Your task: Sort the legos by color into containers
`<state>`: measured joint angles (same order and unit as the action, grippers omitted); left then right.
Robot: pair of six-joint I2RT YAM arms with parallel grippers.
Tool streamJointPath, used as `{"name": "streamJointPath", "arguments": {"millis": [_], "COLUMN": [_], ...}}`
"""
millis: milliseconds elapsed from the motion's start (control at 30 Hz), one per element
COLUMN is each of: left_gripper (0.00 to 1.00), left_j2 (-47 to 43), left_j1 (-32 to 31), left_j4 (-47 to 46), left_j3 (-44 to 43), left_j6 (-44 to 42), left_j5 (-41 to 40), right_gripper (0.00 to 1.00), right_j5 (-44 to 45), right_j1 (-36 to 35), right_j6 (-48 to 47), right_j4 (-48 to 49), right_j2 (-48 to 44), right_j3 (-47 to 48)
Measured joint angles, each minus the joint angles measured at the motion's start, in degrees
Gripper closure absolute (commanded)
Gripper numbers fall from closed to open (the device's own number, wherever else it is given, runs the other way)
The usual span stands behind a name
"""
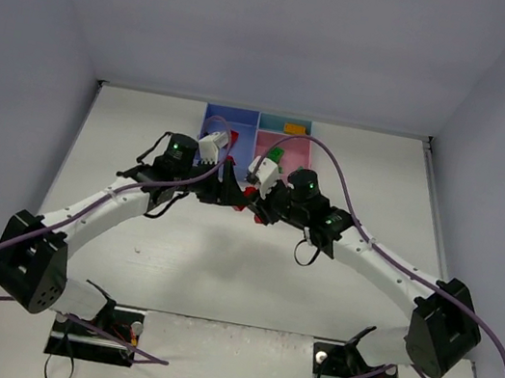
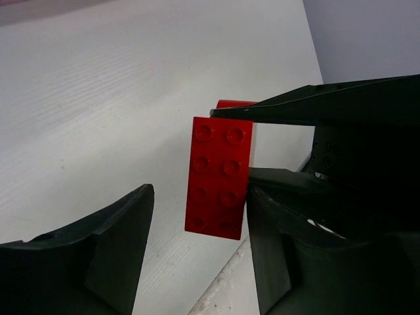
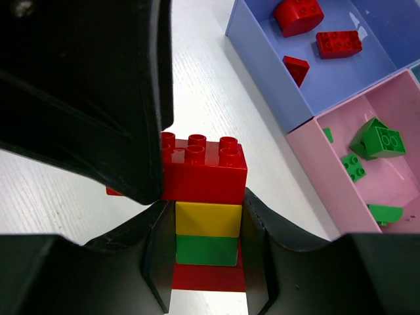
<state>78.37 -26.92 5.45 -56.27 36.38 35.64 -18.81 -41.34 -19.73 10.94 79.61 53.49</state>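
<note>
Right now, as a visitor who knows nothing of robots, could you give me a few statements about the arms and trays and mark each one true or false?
1. The right gripper is clamped on a stack of bricks. True.
2. The top brick of that stack is green. False: it is red, with yellow and then green below it.
3. The blue tray holds red pieces. True.
4. The pink tray holds yellow pieces. False: the pieces in it are green pieces.
5. The left gripper is clamped tight on the top brick. False: its jaws are open, and one finger stands clear of the brick.
</note>
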Motion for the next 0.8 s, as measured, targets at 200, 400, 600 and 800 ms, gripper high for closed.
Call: {"name": "streamJointPath", "arguments": {"millis": [200,400,600,800], "left_gripper": [0.93,1.00,1.00,1.00], "left_j2": [0.39,0.37,0.39,0.46], "left_j1": [-0.33,-0.35,0.15,4.24], "left_j4": [-3.37,-5.66,-7.06,-8.39], "left_j3": [0.13,0.74,0.83,-0.07], "left_j6": [0.79,1.90,3.17,3.13], "left_j5": [3.37,5.11,5.77,5.42], "right_gripper": [0.99,0.99,0.99,1.00], "right_j5": [-0.07,0.33,0.48,0.31], "right_j1": [0.13,0.15,0.13,0.61], "right_j6": [0.02,0.04,0.22,0.92], "right_j4": [0.70,1.64,3.72,2.67], "right_j2": [-1.20,-3.04,-4.68,-6.10], "right_j3": [-1.22,-2.73,-5.81,-12.48]}}
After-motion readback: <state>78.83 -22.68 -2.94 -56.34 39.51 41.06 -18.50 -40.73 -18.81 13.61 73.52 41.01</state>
